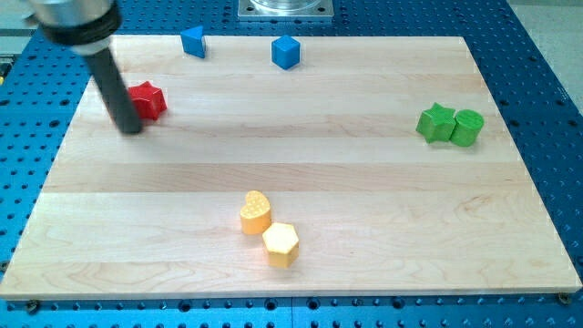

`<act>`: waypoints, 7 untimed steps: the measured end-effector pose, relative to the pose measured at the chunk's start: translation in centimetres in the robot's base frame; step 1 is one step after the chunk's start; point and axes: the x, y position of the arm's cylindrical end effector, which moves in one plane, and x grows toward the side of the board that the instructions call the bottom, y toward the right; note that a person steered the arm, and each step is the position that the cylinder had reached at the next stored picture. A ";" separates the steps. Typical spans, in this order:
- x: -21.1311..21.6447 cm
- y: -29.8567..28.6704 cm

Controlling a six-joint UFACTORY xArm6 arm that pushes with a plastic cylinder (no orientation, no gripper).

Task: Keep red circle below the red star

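My tip (130,128) touching red star's (148,99) left-bottom edge; no jaws, bare rod; red circle not visible

Straight, smooth black rod widening above into a thicker dark collar; rounded blunt my tip (130,128)

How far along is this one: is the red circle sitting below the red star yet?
Done: nothing I can confirm. The red star lies at the view's upper left, but no red circle shows; the rod may hide it. In hand: my tip is moving just left of the star, about touching it. Left: finding the circle and getting it below the star.
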 end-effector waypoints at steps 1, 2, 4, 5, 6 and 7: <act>-4.0 4.4; -6.5 5.9; -3.7 5.8; 3.3 -1.9; 3.0 -9.3; 0.2 -6.5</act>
